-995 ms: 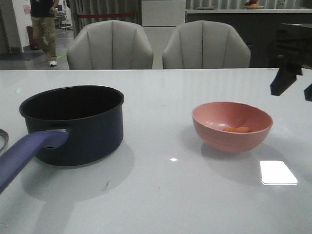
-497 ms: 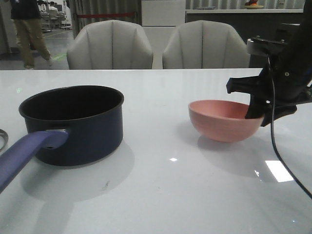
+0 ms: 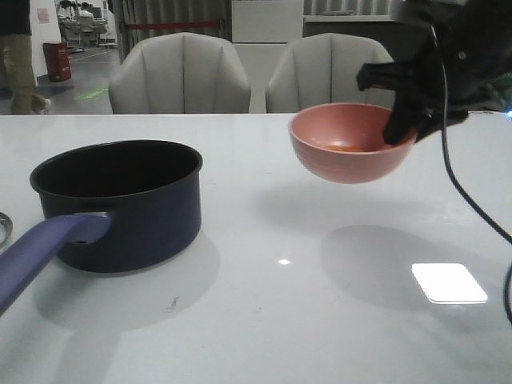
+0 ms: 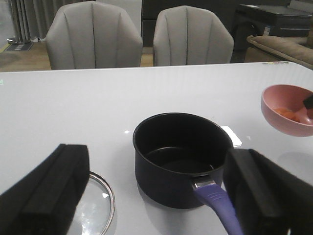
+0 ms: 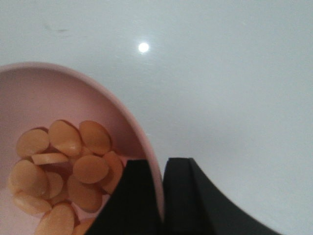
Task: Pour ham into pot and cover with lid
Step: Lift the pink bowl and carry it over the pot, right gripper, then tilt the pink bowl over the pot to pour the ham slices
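Ham: small flat orange-pink rounds heaped in pink bowl. Bowl held clear above white glossy table, roughly level. Right gripper clamped on bowl rim. Left gripper spread wide, holding nothing. Glass lid flat beside pot. Pot handle points toward camera-left. Two grey chairs behind table.
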Action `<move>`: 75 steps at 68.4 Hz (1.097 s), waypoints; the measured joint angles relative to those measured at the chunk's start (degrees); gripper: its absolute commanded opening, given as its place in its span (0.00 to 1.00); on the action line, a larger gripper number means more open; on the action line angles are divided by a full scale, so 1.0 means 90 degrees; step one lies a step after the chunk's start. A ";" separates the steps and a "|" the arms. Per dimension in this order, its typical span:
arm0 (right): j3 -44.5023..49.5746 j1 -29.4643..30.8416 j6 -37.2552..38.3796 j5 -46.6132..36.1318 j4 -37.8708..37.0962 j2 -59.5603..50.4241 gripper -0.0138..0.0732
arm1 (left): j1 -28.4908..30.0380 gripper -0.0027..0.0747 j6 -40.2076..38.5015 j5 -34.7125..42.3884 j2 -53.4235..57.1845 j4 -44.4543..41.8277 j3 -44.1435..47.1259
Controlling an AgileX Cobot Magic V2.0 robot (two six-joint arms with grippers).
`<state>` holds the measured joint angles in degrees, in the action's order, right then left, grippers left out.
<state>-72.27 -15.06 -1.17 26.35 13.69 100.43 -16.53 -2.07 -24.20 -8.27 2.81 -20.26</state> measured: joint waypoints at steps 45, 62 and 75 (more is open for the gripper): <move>-0.2295 -0.2308 -0.0486 -0.1467 0.0015 0.1019 0.31 | 0.0000 0.81 0.0000 0.0000 0.0000 0.0000 0.0000; -0.0881 -0.2601 -0.0783 -0.4798 -0.0205 0.1019 0.31 | 0.0000 0.81 0.0000 0.0000 0.0000 0.0000 0.0000; -0.0152 -0.2813 -0.1764 -0.7035 -0.0354 0.1250 0.31 | 0.0000 0.81 0.0000 0.0000 0.0000 0.0000 0.0000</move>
<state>-73.64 -40.38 -17.05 -36.97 10.50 111.68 -16.53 -2.07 -24.20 -8.27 2.81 -20.26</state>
